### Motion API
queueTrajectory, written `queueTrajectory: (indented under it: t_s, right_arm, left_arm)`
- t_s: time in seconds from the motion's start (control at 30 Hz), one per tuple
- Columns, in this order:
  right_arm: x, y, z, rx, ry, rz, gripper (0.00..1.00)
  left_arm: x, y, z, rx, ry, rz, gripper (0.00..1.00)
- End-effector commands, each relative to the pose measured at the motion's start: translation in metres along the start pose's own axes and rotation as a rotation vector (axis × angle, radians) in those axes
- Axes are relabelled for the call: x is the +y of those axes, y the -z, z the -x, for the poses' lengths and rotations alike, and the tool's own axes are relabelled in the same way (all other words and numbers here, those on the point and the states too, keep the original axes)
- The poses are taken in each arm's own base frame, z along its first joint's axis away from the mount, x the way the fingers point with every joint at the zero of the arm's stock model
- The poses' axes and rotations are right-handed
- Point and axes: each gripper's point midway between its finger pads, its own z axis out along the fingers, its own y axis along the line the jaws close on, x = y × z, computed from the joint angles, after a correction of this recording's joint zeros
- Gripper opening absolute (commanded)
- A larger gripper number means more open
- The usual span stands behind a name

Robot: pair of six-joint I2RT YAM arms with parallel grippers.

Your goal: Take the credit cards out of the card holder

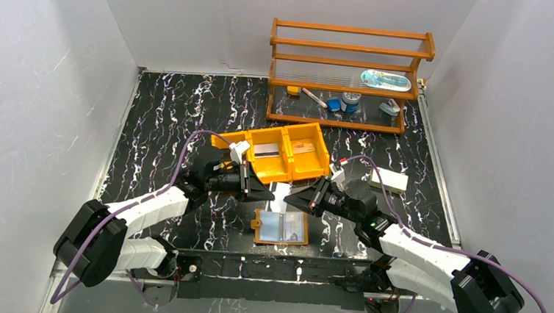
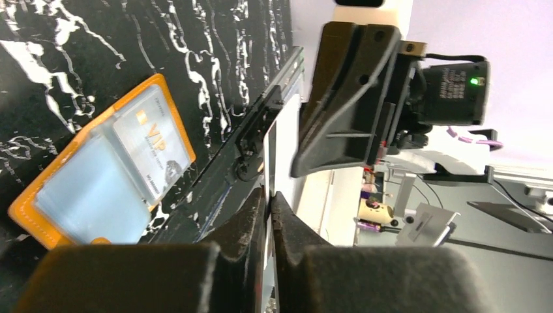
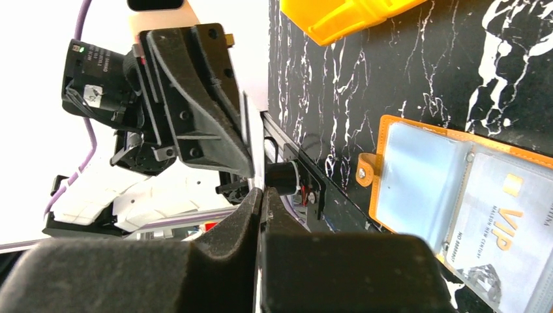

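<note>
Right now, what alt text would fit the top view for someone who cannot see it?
Over a black marbled table, the left gripper and right gripper meet, both shut on one white card held between them. Nearer the arm bases the orange holder lies open on the table, and an orange tray sits just behind the grippers.

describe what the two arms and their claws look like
The left arm and right arm have white link shells, bulky black joints and a purple cable each. The left claw and right claw are black, with wedge-shaped fingers.
</note>
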Motion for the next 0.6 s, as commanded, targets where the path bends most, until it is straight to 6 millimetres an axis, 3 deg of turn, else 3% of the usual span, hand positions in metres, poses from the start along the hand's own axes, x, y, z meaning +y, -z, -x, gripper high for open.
queueTrajectory:
  t_s: [0.0,0.37,0.57]
  right_arm:
    - [0.016,0.001,0.002,-0.006,0.015,0.082,0.09]
    - [0.028,0.004,0.001,-0.007,-0.004,0.163,0.35]
    - [0.040,0.006,0.000,0.004,0.013,0.234,0.35]
  left_arm:
    - [-0.027,0.005,-0.002,0.020,-0.040,-0.113,0.00]
    - [-0.040,0.006,0.001,0.019,-0.052,-0.151,0.00]
    - [-0.047,0.007,0.001,0.029,-0.051,-0.181,0.00]
